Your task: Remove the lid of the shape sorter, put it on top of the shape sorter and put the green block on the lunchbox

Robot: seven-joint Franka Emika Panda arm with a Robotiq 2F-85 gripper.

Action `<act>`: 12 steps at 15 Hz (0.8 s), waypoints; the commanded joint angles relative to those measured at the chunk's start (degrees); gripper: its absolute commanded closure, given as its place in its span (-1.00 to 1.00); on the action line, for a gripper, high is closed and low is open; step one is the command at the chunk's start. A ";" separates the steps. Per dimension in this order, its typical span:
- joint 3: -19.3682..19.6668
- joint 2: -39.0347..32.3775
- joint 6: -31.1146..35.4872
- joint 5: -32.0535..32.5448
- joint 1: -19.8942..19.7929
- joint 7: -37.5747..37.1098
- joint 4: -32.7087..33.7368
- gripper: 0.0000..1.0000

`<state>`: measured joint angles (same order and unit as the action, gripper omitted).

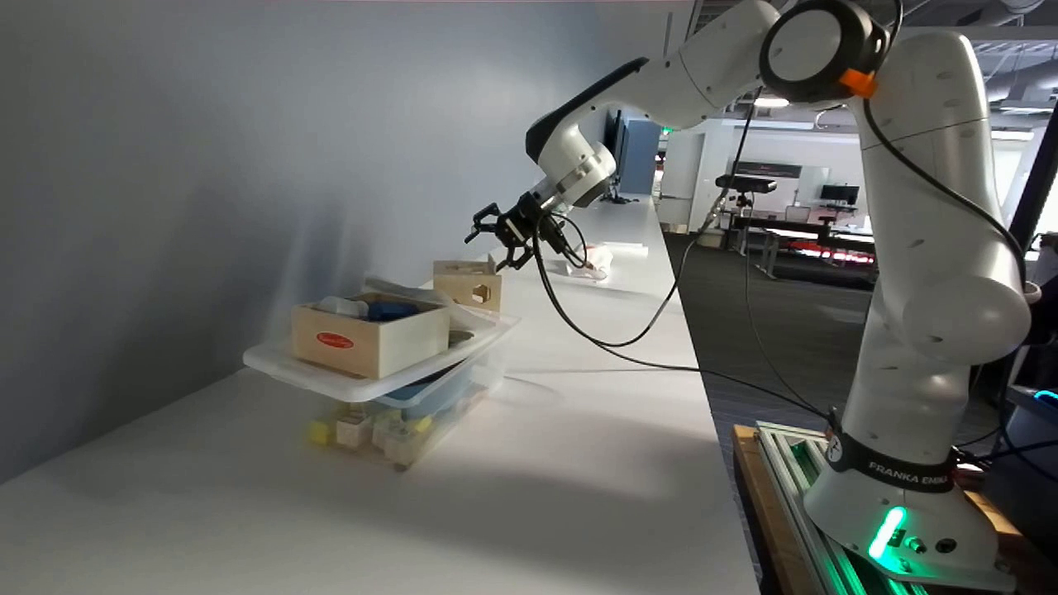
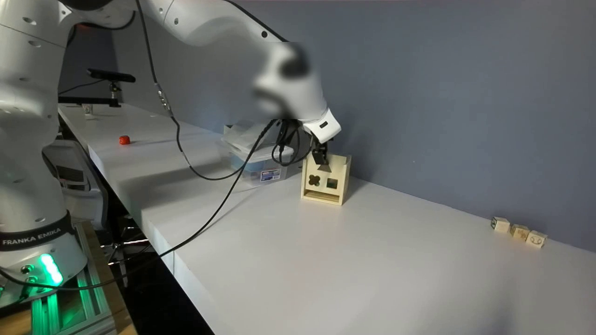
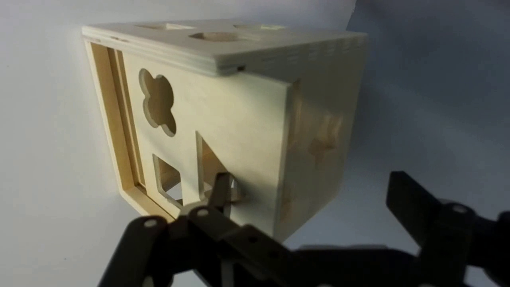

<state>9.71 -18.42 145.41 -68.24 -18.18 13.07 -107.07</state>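
Shape sorter point(image 2: 323, 182) stands upright on the white worktop point(image 2: 372, 265), near the wall point(image 2: 442, 116). Its front panel point(image 3: 211, 111), pierced by a clover, a square and a triangle, sits out of line with the rest: in the wrist view its upper end juts past the sorter's edge, and a strip lies open below its lower end. Wide apart and holding nothing, the fingers point(image 3: 414, 211) are at the top of the sorter. One lies across the triangle in the wrist view, though whether it touches the wood cannot be told; the other stands beyond the sorter's top, so that the panel's upper end comes between the two.

Near the sorter is a clear plastic tub point(image 2: 251, 176), shown in both exterior views. On its pale cover point(image 1: 277, 362) rests a low wooden box point(image 1: 335, 359) with a red oval mark. Farther out, in an exterior view, three small wooden blocks point(image 2: 519, 231) sit in a row near the wall, well apart from the sorter. A red object point(image 2: 124, 139) lies well off on the tub's other side.
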 commanded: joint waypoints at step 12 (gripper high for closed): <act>4.14 5.53 -8.02 23.30 1.78 -19.32 -0.24 0.80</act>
<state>12.73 -15.37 141.31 -50.64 -16.84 -1.00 -107.37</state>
